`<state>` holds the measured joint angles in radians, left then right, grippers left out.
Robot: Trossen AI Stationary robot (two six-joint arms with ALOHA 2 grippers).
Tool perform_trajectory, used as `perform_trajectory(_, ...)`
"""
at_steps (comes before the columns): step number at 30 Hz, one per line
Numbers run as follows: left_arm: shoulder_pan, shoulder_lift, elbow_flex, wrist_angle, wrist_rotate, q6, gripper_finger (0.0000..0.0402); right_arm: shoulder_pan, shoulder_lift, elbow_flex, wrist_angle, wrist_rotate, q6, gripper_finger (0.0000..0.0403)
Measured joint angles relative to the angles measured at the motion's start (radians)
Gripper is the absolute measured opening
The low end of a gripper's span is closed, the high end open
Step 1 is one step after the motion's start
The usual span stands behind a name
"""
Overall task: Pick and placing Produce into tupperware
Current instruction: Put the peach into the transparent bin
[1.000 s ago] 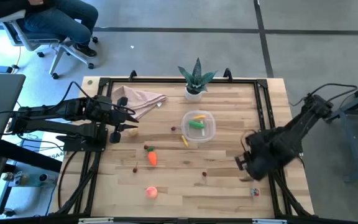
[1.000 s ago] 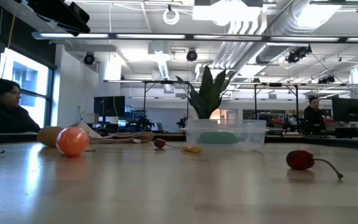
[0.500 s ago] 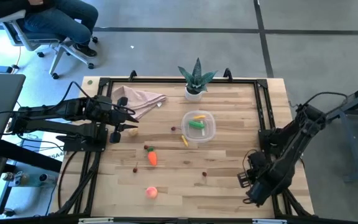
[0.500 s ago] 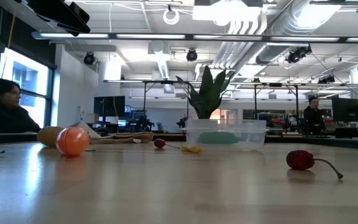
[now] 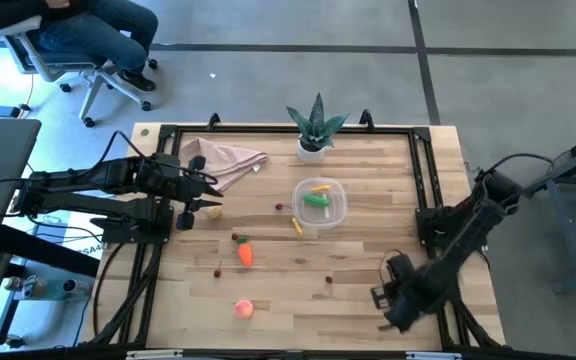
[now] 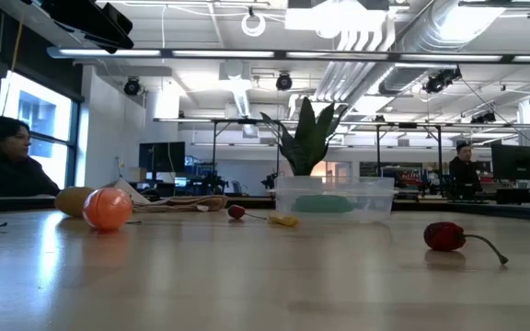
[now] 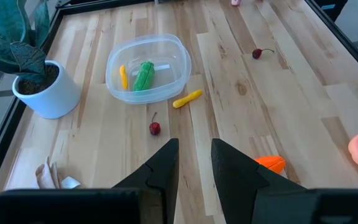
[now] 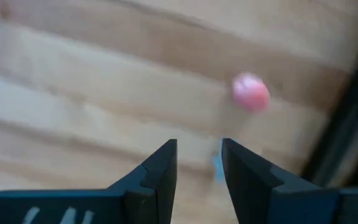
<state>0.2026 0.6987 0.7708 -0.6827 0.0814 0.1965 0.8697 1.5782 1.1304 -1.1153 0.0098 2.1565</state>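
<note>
Right claw (image 5: pixel 386 297) hangs low over the bench's (image 5: pixel 368 300) near right corner, fingers slightly apart w/ nothing between them. Its wrist view shows a small pink piece (image 8: pixel 251 93) on the wood just ahead of the fingertips; blurred, so can't say what produce it is.

Left claw (image 5: pixel 208 196) waits at the left edge by a crumpled cloth (image 5: pixel 226 160), fingers a narrow gap apart, empty.

Tupperware (image 5: pixel 319 203) sits mid-bench, in front of the potted plant (image 5: pixel 314 128). Inside: green pod (image 7: pixel 144 74) and a yellow strip (image 7: pixel 123 76), both lying lengthwise, roughly parallel. Another yellow strip (image 7: pixel 187 98) lies just outside the rim. Carrot (image 5: pixel 245 253), peach (image 5: pixel 243 309) and a few cherries, e.g. (image 7: pixel 155 127), are scattered apart on the wood.

Pink piece looks roundish, so no clear long axis. Prob. light, hard plastic, smooth, likely to roll or squirt out. Best pinched straight down across its widest part, gently.
</note>
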Motion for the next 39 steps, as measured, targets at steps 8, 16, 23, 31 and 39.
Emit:
perform_trajectory(8,0.000,0.000,0.000,0.000,0.000,0.000,0.0083,-0.153,-0.161,-0.203,0.080,-0.067,-0.206,0.0119)
perform_trajectory(16,0.000,0.000,0.000,0.000,0.000,0.000,0.0083,-0.078,-0.293,-0.355,0.210,-0.180,-0.029,0.0119)
perform_trajectory(23,0.000,0.000,0.000,0.000,0.000,0.000,0.0083,-0.012,-0.302,-0.409,0.312,-0.120,0.056,0.0119)
perform_trajectory(31,0.000,0.000,0.000,0.000,0.000,0.000,0.0083,-0.002,-0.301,-0.410,0.274,-0.074,-0.014,0.0119)
perform_trajectory(39,0.000,0.000,0.000,0.000,0.000,0.000,0.0083,-0.003,-0.301,-0.410,0.277,-0.005,0.026,0.0119)
